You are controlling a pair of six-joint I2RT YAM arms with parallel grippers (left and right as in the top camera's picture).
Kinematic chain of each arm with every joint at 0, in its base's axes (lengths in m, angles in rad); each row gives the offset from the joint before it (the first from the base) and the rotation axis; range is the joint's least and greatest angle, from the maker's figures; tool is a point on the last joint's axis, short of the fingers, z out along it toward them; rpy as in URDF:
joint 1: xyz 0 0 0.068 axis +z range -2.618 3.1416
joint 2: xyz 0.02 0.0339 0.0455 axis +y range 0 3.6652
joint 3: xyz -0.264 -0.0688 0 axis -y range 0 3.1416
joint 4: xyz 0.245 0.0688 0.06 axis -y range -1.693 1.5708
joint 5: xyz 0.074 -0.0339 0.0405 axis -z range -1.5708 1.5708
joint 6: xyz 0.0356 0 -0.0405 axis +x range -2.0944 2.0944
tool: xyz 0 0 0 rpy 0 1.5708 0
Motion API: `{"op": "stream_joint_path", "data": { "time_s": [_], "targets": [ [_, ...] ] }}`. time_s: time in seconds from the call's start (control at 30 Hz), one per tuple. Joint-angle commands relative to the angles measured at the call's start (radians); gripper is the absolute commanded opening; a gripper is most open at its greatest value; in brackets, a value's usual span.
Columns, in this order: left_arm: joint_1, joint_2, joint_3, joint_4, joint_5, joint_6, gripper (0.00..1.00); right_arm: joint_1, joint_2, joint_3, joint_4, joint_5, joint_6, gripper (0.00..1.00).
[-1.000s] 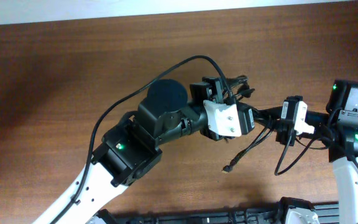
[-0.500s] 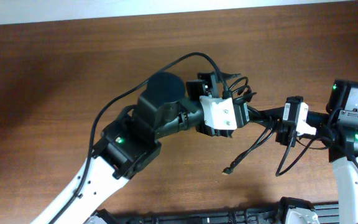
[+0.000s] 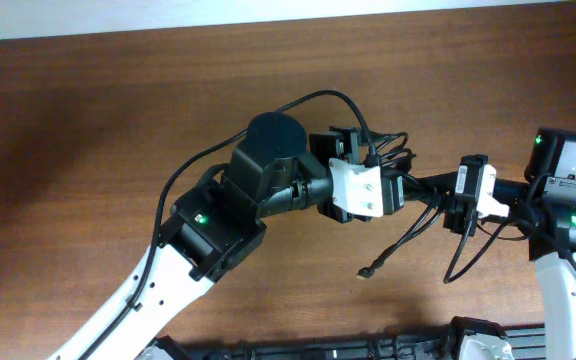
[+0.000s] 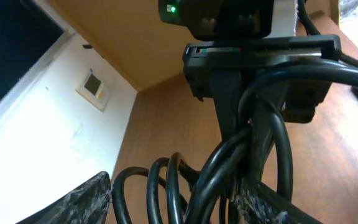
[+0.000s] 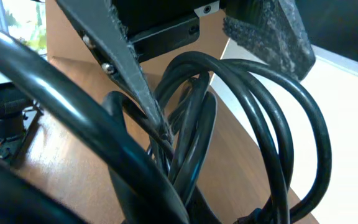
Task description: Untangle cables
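Note:
The cables are a black bundle hanging in the air between my two grippers, above the brown table. One loose end with a small plug dangles toward the table, and a loop hangs under the right arm. My left gripper reaches in from the left. In the left wrist view its fingers stand apart with several cable loops between them. My right gripper faces it and pinches the bundle. The right wrist view is filled with cable loops, and my own jaws are hidden there.
The left arm's own thick wire arcs over its wrist. A dark rail runs along the table's front edge. The right arm's forearm shows at the right edge. A pale wall borders the far side.
The left gripper barely moved, shifting the loops only a little. The right arm and the dangling plug stayed put.

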Motion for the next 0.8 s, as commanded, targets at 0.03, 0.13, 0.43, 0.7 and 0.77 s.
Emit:
{"op": "stream_joint_path", "data": {
  "time_s": [0.03,0.13,0.43,0.7,0.77],
  "targets": [
    [-0.001,0.003,0.014,-0.002,0.023,0.236,0.68,-0.003,-0.004,0.006,0.003,-0.035,0.040,0.04],
    [-0.001,0.003,0.014,-0.001,0.046,0.340,0.65,-0.003,-0.004,0.006,0.003,-0.035,0.040,0.04],
    [-0.001,0.018,0.014,-0.014,0.250,0.444,0.56,-0.003,-0.004,0.006,0.003,-0.035,0.040,0.04],
    [-0.001,0.071,0.014,-0.051,0.300,0.444,0.50,-0.003,-0.004,0.006,0.003,-0.035,0.051,0.04],
    [-0.001,0.076,0.014,-0.051,0.286,0.444,0.54,-0.003,-0.004,0.006,0.002,-0.035,0.062,0.04]
  ]
}}
